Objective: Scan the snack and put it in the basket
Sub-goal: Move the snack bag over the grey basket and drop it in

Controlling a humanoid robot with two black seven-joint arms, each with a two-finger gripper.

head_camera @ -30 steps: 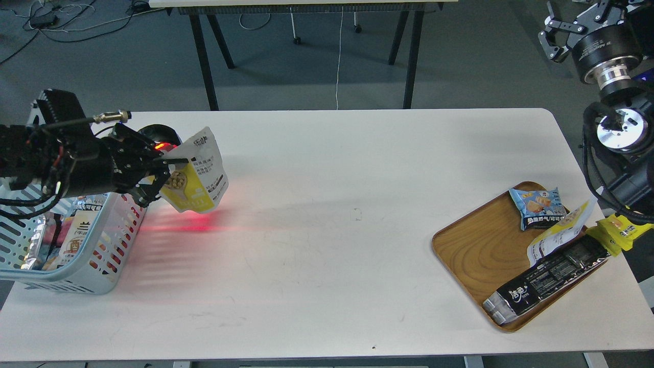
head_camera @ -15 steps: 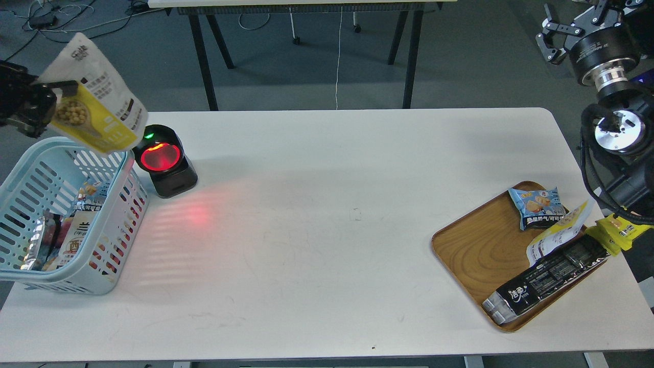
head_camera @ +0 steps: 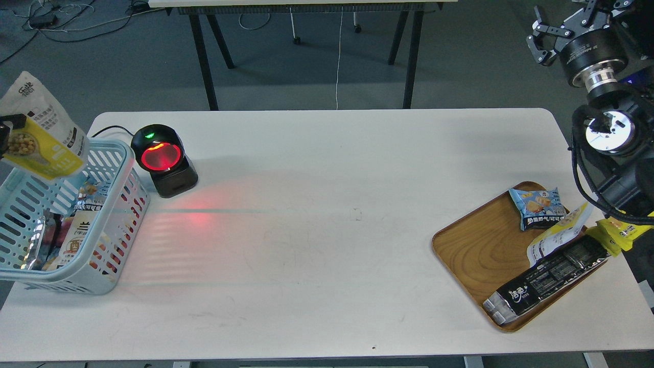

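Head view. The snack [head_camera: 38,134], a yellow-and-white pouch picturing round brown balls, hung tilted in the air at the far left edge, above the rear left part of the basket [head_camera: 120,204]. Its lower yellow edge overlapped the basket's rear rim in the picture; contact between the two could not be judged. The left gripper [head_camera: 5,134] showed only as a small dark sliver at the frame edge, with one black finger lying across the pouch's left side; the pouch appeared to be pinched there, but most of the tool was cut off by the edge.

The basket, light blue with slotted sides, stood on the left end of the white table [head_camera: 317,245] and held several packets [head_camera: 76,230] leaning against its inner walls. Just beside the basket's right rim stood a black scanner [head_camera: 163,161] with a glowing red window and a small green light on top; a red glow lay on the table surface in front of it.

At the right end of the table lay a wooden tray [head_camera: 475,245]. On it were a blue biscuit packet [head_camera: 537,205] at the rear, a long black bar pack [head_camera: 546,278] lying diagonally along the right rim, and a white-and-yellow pouch [head_camera: 559,232] between them, partly over the bar pack.

The right gripper [head_camera: 539,36] was raised at the upper right corner, well apart from the tray, with its fingers spread and nothing between them
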